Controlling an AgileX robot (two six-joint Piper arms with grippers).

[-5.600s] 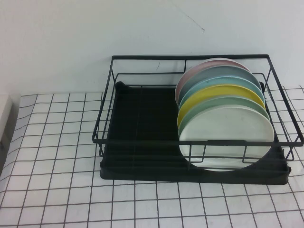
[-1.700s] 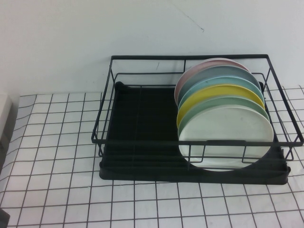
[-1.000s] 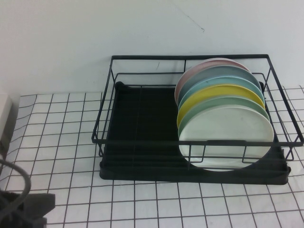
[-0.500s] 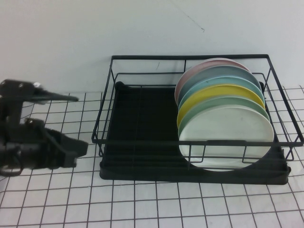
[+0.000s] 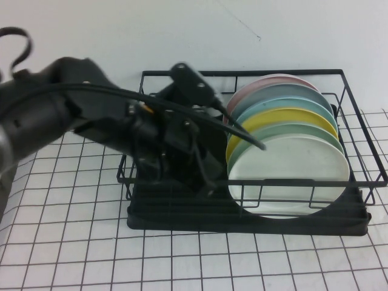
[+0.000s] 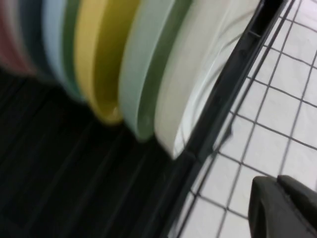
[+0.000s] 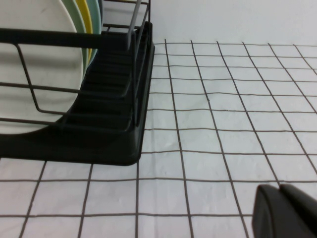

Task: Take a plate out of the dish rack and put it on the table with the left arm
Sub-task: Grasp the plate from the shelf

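Reaching into the dish rack (image 5: pixel 254 200), our left gripper (image 5: pixel 233 163) hangs fingers together beside the white plate (image 5: pixel 291 173), nothing held.

We judge the approach under way; next, closing on that nearest rim. We count six plates standing upright, one rack; right gripper (image 7: pixel 285 210) parked low over the table (image 5: pixel 73 242), fingers together.

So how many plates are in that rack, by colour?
Pink plate: 1
Grey-blue plate: 1
Light blue plate: 1
Yellow plate: 1
Mint green plate: 1
White plate: 1
Total: 6, all in the dish rack. Left gripper closed beside them; right gripper low over the table.
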